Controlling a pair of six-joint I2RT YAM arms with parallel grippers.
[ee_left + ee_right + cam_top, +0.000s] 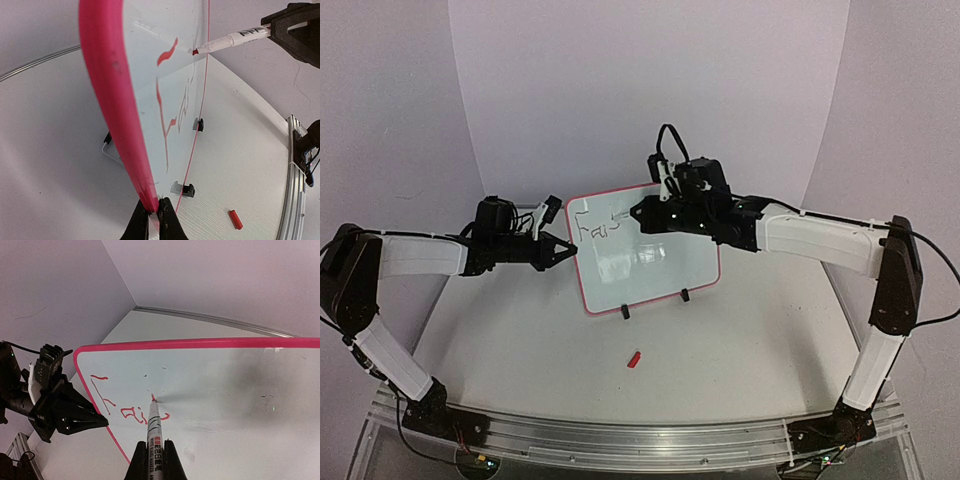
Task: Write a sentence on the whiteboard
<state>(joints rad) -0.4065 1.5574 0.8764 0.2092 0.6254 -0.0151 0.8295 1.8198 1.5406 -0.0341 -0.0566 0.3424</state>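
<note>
The whiteboard stands upright on the table, glossy white with a red-pink rim. My left gripper is shut on its left edge, also visible in the right wrist view. My right gripper is shut on a white marker, whose red tip touches the board's upper left area. The sentence shows as red strokes reading "Fai" plus a curved stroke beside the marker tip.
A red marker cap lies on the table in front of the board. Two black feet hold the board. A metal rail runs along the near edge. Pale walls close the back.
</note>
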